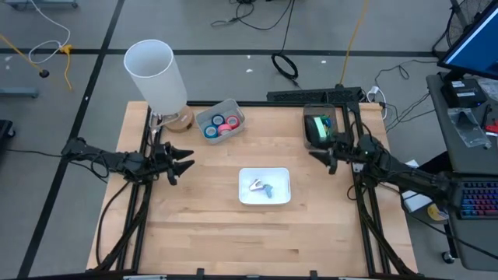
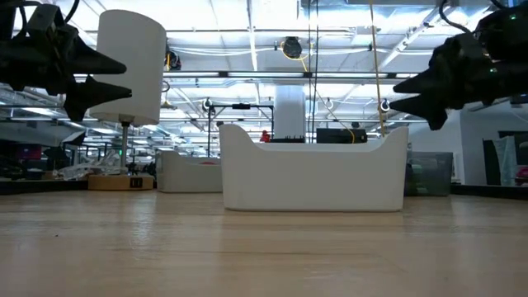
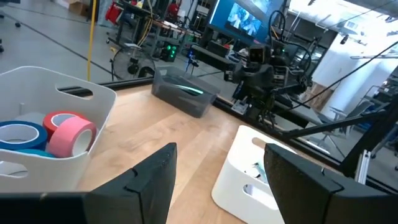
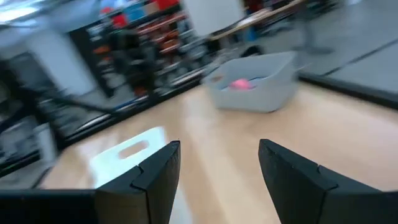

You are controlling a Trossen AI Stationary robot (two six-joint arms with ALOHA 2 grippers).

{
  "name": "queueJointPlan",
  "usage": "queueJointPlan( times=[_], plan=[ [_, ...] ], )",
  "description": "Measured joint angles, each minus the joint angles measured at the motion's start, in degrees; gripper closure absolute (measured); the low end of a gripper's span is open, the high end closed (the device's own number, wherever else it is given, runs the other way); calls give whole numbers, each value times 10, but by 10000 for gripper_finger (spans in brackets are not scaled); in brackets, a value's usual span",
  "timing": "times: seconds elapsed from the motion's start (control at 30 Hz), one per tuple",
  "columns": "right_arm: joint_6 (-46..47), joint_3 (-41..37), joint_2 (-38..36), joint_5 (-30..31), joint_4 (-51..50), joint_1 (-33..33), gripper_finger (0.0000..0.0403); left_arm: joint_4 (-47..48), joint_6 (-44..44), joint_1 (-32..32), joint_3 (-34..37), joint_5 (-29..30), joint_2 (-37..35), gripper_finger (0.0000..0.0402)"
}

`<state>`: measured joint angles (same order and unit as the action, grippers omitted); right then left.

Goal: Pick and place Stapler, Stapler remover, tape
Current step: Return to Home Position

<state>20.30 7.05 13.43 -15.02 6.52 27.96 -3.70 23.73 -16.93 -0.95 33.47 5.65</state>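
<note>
Both arms hover above the table and hold nothing. My left gripper (image 1: 185, 165) (image 3: 221, 180) is open, left of the white tray (image 1: 264, 171) (image 3: 239, 171). My right gripper (image 1: 319, 158) (image 4: 217, 180) is open, right of the tray and just in front of a dark bin (image 1: 320, 140) that holds a green object (image 1: 317, 126). A small silver and blue piece (image 1: 262, 187) lies in the tray. Red, pink and blue tape rolls (image 1: 220, 126) (image 3: 53, 134) lie in a grey bin (image 1: 233, 109) at the far edge.
A tall white cylinder on a stand (image 1: 156, 70) rises at the table's far left corner beside the grey bin. Bare wood lies between the bins and the tray and across the near half of the table (image 1: 257, 241). A desk with a keyboard (image 1: 475, 198) stands to the right.
</note>
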Motion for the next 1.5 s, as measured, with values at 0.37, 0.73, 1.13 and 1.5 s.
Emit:
queueJointPlan(
  times=[0.37,0.73,1.13,1.5],
  plan=[
    [-1,0,-15,61,13,-135,191,0,15,0,0,-3,0,163],
    [-22,0,-30,125,-26,-149,194,-1,-96,-2,0,-31,-2,162],
    [-4,0,-133,120,-85,-149,191,0,-161,-42,0,-35,-48,163],
    [-17,0,-124,121,-94,-149,193,-3,-97,-80,0,-35,-45,163]
  ],
)
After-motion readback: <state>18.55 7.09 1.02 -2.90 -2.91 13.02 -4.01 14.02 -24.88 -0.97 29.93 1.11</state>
